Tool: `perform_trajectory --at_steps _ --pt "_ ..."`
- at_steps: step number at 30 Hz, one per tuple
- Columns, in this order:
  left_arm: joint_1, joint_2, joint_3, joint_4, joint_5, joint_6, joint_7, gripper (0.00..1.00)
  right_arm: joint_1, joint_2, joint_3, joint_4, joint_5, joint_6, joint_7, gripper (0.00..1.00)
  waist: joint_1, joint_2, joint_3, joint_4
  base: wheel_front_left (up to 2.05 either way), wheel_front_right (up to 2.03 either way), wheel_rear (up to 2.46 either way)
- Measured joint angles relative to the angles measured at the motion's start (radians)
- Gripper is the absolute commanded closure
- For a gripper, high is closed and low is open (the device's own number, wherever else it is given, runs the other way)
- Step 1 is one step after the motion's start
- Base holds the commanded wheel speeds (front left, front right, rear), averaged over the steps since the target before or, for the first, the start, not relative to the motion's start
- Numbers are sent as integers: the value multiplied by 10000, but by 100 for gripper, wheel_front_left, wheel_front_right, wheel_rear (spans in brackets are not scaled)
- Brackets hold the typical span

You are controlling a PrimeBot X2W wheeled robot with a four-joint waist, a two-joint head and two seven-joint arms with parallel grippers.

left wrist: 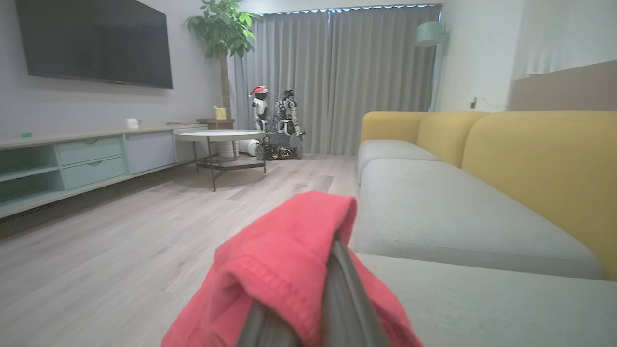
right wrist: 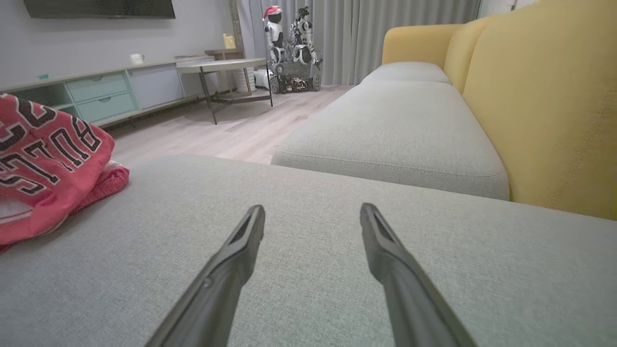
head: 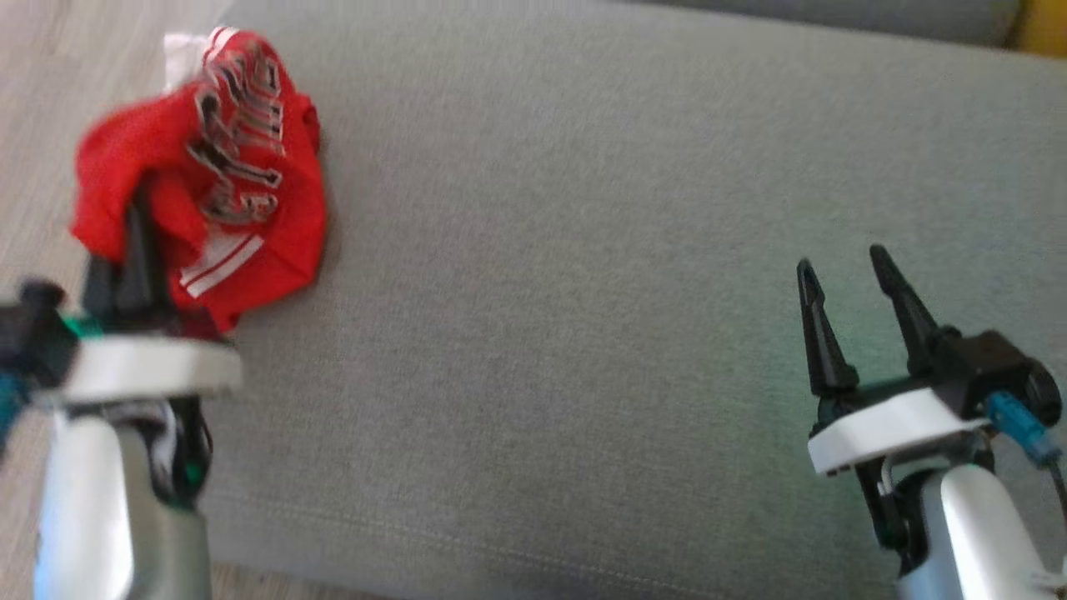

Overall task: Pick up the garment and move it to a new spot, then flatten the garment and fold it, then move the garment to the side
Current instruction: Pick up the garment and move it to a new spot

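Now: left gripper [head: 137, 237] pinched tight on a fold of the garment [head: 242, 167], with red cloth bunched over both fingers (in the left wrist view a hemmed edge wraps round the tips). Right gripper [head: 840, 260] has its fingers spread with nothing between them. It hovers over the bare seat cushion [head: 583, 317] toward the near right, well apart from the cloth.

Garment lies at the cushion's far left corner, part of it past the left edge above the wood floor [head: 33, 125].

Handling, my guess: light, limp knit with no stiffness. It should drape and trail from a single pinch and may drag on the cushion weave. Not fragile. One bunched grip suits the carry. For flattening, hem or shoulder corners would be better holds, one per gripper, though they are hard to pick out while it is crumpled.

Looks: red jersey-type top in a heap, big black letters edged white, white stripes along one border, a white patch at the far side.
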Motion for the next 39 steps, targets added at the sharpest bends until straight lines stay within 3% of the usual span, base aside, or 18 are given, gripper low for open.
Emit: perform_trajectory --at_steps 6,11,18,28,35,39 --pt "1763 -27 -759 -1210 21 -10 232 100 364 144 -81 107 238 0 -102 0 -1 0 -649 -418 0 0 0" --pt "1791 -36 -1994 -1745 -153 -27 805 100 535 197 -286 52 405 0 -104 0 -1 0 -763 -1011 0 0 0" --pt "574 -36 -3737 -1271 -360 -61 1060 100 333 221 -142 -54 750 0 -251 0 0 0 -465 -2198 0 0 0" --pt "-1692 -48 -6205 -499 -660 -96 1158 100 -287 221 144 -88 1390 0 -738 0 0 0 369 -4430 0 0 0" --pt "-3263 -63 -6997 -196 -968 65 1149 100 -520 222 399 197 1881 0 -1195 0 0 0 1053 -5682 0 0 0" --pt "-3830 -88 -7254 957 -1034 186 1595 100 -598 222 518 472 2207 0 -1499 0 0 0 1676 -6260 0 0 0"
